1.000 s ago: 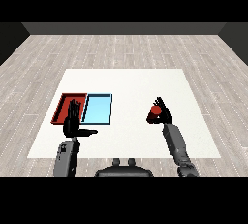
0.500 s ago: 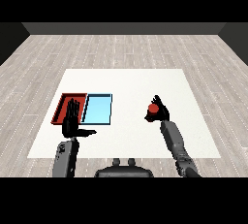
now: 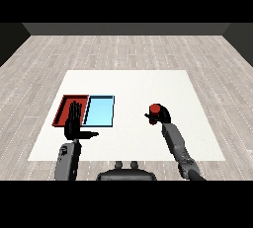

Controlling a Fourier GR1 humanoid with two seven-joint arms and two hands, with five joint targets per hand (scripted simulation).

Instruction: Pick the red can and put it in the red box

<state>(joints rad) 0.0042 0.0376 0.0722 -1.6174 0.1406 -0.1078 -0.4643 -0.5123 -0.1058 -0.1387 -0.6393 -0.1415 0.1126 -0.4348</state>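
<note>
R hand [image 3: 161,115] curled round red can [image 3: 155,109], held right of the blue tray [image 3: 100,111], well apart from red tray [image 3: 64,107]. L hand [image 3: 74,123] open, fingers straight, over red tray's near edge. White table [image 3: 133,86].

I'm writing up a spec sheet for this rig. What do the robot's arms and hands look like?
Both forearms are grey, smooth and tube-like, with no cables visible. Each ends in a black hand with slim fingers and a thumb: the left hand and the right hand match in colour and build.
</note>
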